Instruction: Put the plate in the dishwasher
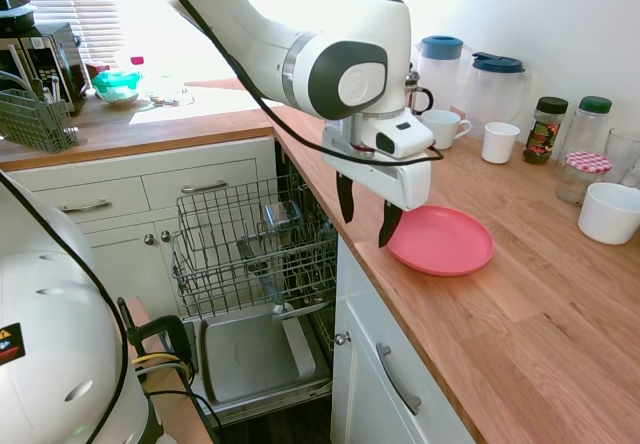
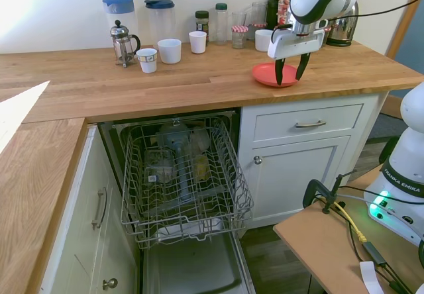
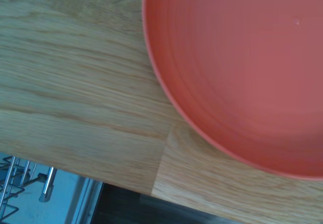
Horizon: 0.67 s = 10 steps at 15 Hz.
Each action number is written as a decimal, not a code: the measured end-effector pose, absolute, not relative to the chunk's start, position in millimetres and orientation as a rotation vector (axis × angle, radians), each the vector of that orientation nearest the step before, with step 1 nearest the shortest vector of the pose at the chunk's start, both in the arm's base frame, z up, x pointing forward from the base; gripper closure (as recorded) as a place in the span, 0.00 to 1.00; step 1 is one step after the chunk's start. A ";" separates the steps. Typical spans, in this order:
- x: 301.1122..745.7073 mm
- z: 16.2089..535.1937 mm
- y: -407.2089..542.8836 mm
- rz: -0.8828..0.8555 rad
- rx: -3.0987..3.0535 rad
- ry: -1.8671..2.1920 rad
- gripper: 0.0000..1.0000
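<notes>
You've got the wooden worktop [image 1: 520,324] carrying the plate [image 1: 445,240], flat near its front edge. Along the back edge sit white mugs [image 2: 169,50], two lidded jugs [image 2: 119,12], a cafetière [image 2: 122,42], jars [image 1: 546,129] and a white pot [image 1: 609,212].

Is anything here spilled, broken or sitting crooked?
Nothing stands out. The plate lies flat and whole on the counter near its edge, no spills around it. The dishwasher is open with its rack pulled out. The gripper hangs open over the counter's front edge.
</notes>
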State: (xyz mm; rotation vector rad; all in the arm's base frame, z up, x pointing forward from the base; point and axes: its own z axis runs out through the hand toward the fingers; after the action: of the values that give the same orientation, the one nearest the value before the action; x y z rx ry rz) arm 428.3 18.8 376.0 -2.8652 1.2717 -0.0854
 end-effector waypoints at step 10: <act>436.5 401.2 -51.8 -0.117 -2.709 1.413 0.00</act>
State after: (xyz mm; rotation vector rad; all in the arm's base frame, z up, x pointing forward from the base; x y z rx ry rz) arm 436.5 -51.8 401.2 -2.7095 1.4126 -0.1171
